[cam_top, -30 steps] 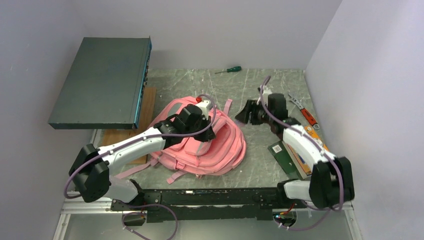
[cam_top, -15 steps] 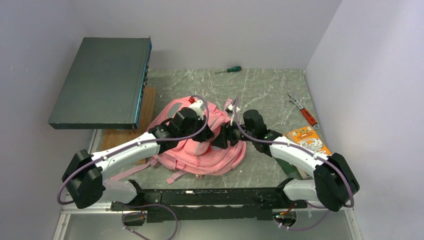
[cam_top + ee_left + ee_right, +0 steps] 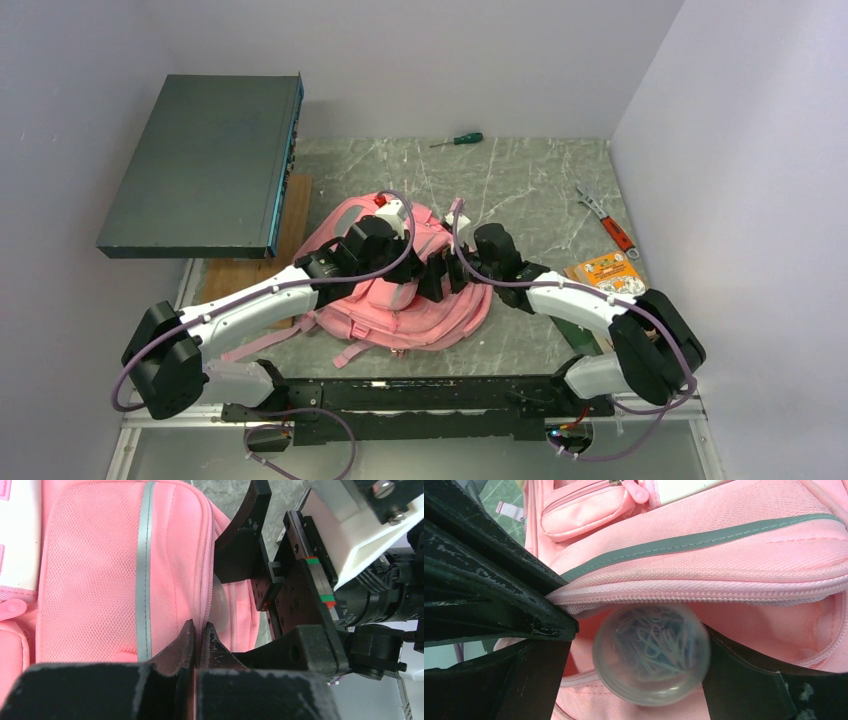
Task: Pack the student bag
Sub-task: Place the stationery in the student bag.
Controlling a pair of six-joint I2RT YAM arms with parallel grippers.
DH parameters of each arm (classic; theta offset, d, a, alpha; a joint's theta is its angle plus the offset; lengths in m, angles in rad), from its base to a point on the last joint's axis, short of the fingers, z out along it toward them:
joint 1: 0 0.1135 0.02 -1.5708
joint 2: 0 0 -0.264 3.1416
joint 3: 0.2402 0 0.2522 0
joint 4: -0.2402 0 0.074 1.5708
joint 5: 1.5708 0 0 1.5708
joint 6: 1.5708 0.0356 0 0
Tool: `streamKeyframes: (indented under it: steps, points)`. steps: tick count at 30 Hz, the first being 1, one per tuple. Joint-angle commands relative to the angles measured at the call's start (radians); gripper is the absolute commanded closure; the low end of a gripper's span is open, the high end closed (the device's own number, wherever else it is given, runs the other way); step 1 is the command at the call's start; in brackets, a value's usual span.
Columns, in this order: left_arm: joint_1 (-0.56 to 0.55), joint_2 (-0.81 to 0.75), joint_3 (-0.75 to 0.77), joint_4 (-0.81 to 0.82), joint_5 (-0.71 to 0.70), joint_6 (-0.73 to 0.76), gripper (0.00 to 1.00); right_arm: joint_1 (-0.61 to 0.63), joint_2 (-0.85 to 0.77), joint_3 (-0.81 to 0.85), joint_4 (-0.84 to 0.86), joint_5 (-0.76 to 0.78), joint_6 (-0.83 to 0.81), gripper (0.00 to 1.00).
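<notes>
- The pink backpack point(image 3: 445, 318) lies flat on the bench point(image 3: 520, 190), front up, left of the middle and toward the near edge, its straps trailing toward that edge.
- The left gripper point(image 3: 198, 630) has its jaws pressed together on the zipped lip of a grey-trimmed front pocket, pinching the fabric and holding the pocket mouth open.
- The right gripper point(image 3: 436, 280) reaches in from the right and meets the left one over the backpack. Its jaws are spread wide.
- A clear round jar point(image 3: 651, 655) of paper clips sits between those jaws at the open pocket mouth. It looks blurred, with a gap to the finger on one side.
- A green-handled screwdriver point(image 3: 458, 140) lies at the far edge.
- A red-handled wrench point(image 3: 606, 222) lies by the right edge, with an orange book point(image 3: 607, 275) just nearer.
- A dark flat box point(image 3: 205, 165) stands over the far left corner, above a wooden board point(image 3: 245, 272) at the left edge.
</notes>
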Motion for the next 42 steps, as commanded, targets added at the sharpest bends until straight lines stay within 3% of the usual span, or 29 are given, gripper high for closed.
streamKeyframes:
  steps: [1, 9, 13, 18, 22, 26, 30, 36, 40, 42]
  points:
    - [0.003, -0.013, 0.018, 0.059, -0.016, -0.013, 1.00, 0.005, -0.069, 0.002, 0.043, -0.026, -0.010, 0.08]
    - [0.003, -0.015, 0.019, 0.062, -0.006, -0.010, 1.00, 0.005, -0.111, -0.001, 0.025, -0.031, -0.014, 0.12]
    - [0.003, -0.017, 0.026, 0.056, -0.003, -0.008, 1.00, 0.004, -0.048, 0.008, 0.132, -0.127, 0.052, 0.22]
    - [0.003, -0.028, 0.024, 0.047, -0.005, -0.006, 1.00, 0.006, 0.074, -0.031, 0.347, -0.263, 0.203, 0.43]
    - [0.003, -0.025, 0.027, 0.037, 0.002, -0.003, 1.00, 0.005, 0.044, -0.051, 0.323, -0.197, 0.196, 0.43]
    - [0.003, -0.018, 0.029, 0.043, 0.011, -0.002, 1.00, 0.003, -0.019, -0.041, 0.198, -0.106, 0.139, 0.31]
    - [0.003, -0.005, 0.040, 0.046, 0.023, 0.002, 1.00, 0.003, -0.046, -0.046, 0.144, -0.070, 0.111, 0.28]
    - [0.003, -0.008, 0.033, 0.043, 0.021, 0.002, 1.00, 0.005, -0.068, -0.117, 0.235, -0.080, 0.154, 0.19]
    - [0.003, -0.014, 0.032, 0.045, 0.022, 0.001, 1.00, 0.005, -0.062, -0.143, 0.277, -0.070, 0.178, 0.25]
    - [0.003, -0.012, 0.033, 0.046, 0.026, 0.000, 1.00, 0.004, -0.059, -0.155, 0.304, -0.049, 0.187, 0.39]
